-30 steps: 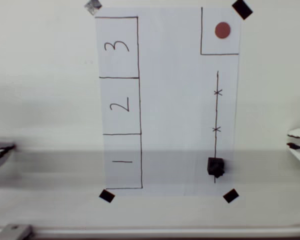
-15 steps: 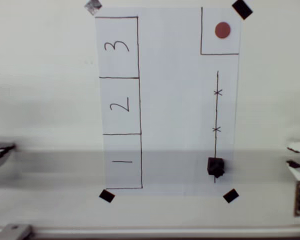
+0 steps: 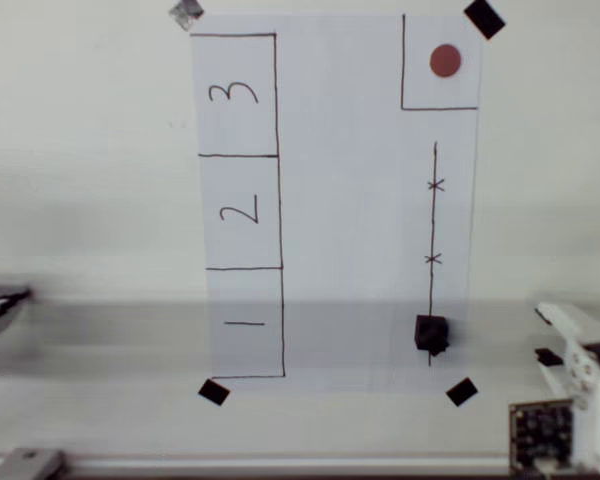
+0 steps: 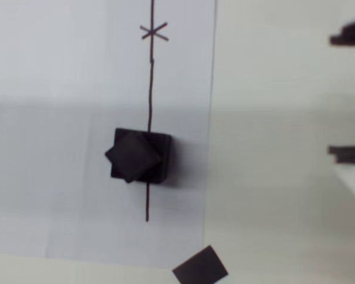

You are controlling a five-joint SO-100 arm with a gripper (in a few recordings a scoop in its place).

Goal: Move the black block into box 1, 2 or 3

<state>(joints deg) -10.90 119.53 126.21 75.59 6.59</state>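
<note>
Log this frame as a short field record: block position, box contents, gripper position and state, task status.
block: black block sits on the pen line near the paper's lower right in the overhead view
boxes: box 1, box 2, box 3 hold nothing
gripper: gripper right of the paper, apart from the block, open
status: block not yet grasped or moved
</note>
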